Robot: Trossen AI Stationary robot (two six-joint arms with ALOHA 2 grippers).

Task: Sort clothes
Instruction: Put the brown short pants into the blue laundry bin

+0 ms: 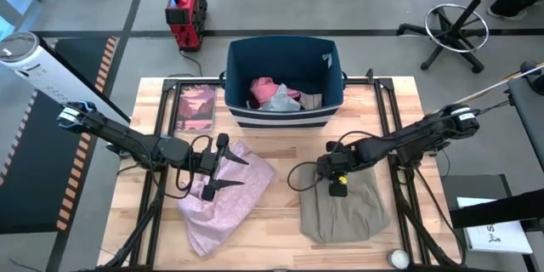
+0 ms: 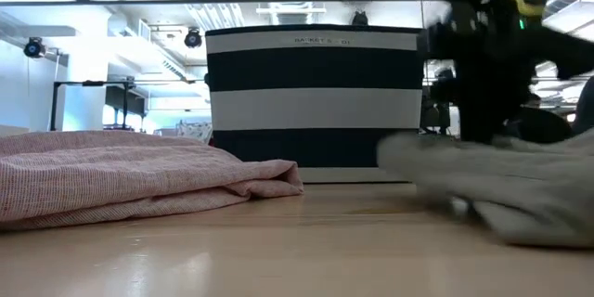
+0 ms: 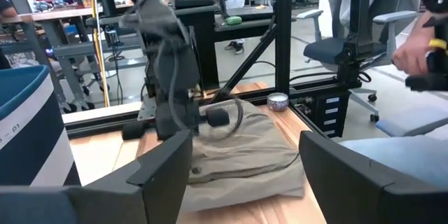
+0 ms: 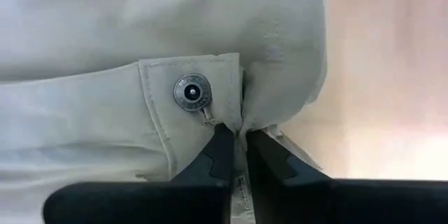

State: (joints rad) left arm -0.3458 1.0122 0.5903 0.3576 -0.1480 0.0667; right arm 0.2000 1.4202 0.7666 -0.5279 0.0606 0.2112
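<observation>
A large khaki-grey garment [image 1: 344,211] lies flat on the table's near right, and also shows in the low view [image 2: 506,186]. My right gripper [image 1: 337,187] points down at its far edge and is shut on it. A large pale pink garment [image 1: 223,197] lies flat at the near left. My left gripper [image 1: 242,172] hovers above its far part, open and empty, with its fingers pointing toward the right. The navy bin [image 1: 283,110] at the far middle holds pink, maroon and grey pieces [image 1: 276,95]. My right gripper pinches the khaki garment's waistband edge [image 4: 241,122] between its two fingers, right beside the metal button [image 4: 192,92]. The fingers come from above, pointing down. The cloth bunches into a small fold at the fingertips. The rest of the garment lies on the table.
A flat pink-covered book [image 1: 196,107] lies left of the bin. A small round tin [image 1: 398,257] sits at the near right corner. Bare wood shows between the two garments. A person's hand [image 3: 413,49] shows beyond the table's right side.
</observation>
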